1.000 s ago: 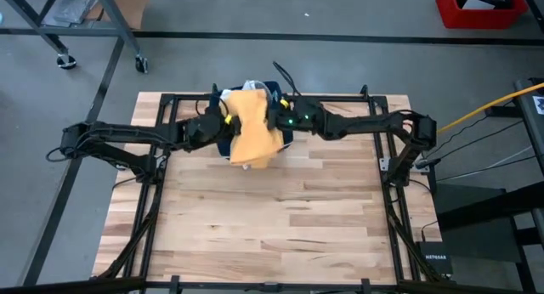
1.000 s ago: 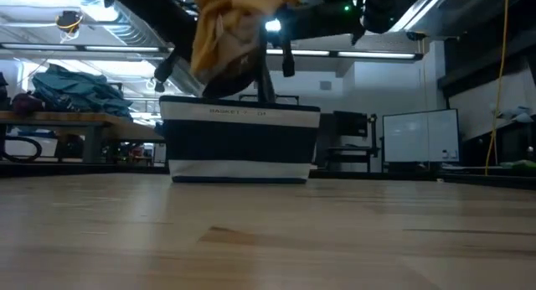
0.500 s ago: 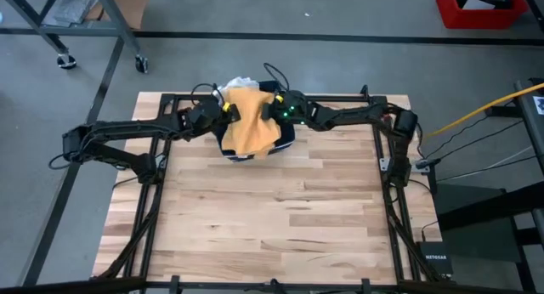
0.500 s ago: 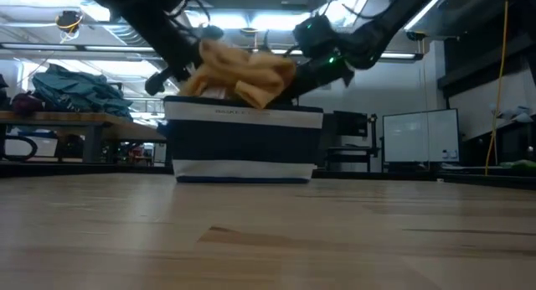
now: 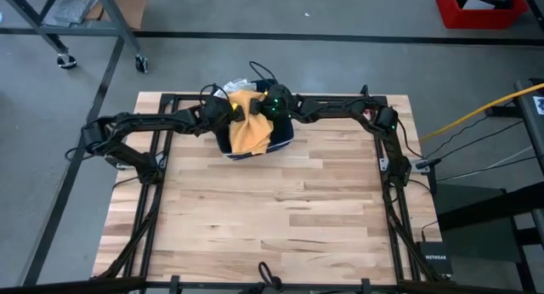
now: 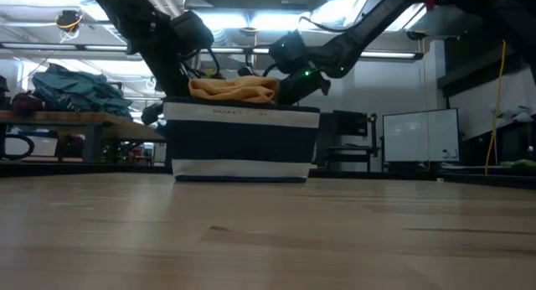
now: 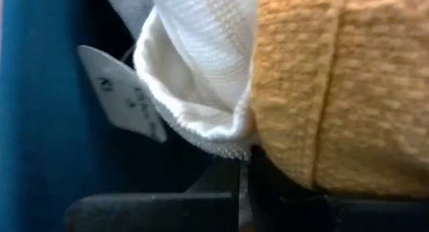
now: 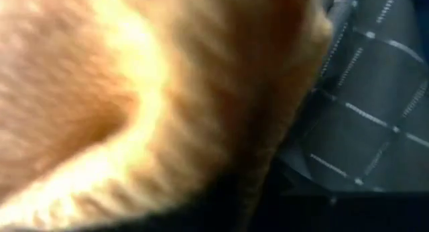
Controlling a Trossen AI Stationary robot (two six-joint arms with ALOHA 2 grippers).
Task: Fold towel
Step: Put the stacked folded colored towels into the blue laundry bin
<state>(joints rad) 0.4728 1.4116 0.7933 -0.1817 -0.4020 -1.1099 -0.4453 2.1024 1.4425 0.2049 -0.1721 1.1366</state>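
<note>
A wooden table is being viewed from straight above, with two dark robot arms reaching in from its sides toward a navy-and-white striped basket sitting near the table's twelve o'clock edge. A yellow towel is now lying bunched in the basket's mouth, with part of it reaching the rim toward six o'clock. A second ago the arms were holding this towel up in the air above the basket; since then they have been lowering it, so from table height only a low yellow mound is showing above the striped rim.

The left gripper is sitting at the towel's nine o'clock side, its fingers pressed together and pinching the yellow cloth, with a white cloth and its label pressed close beside it in the left wrist view. The right gripper is resting at the towel's two o'clock corner; its fingers are buried in yellow fabric, so whether they are gripping or letting go cannot be told.

Judging from this, the towel is going down into the basket rather than being spread on the open table, so no flat, squared fold is showing yet.
</note>
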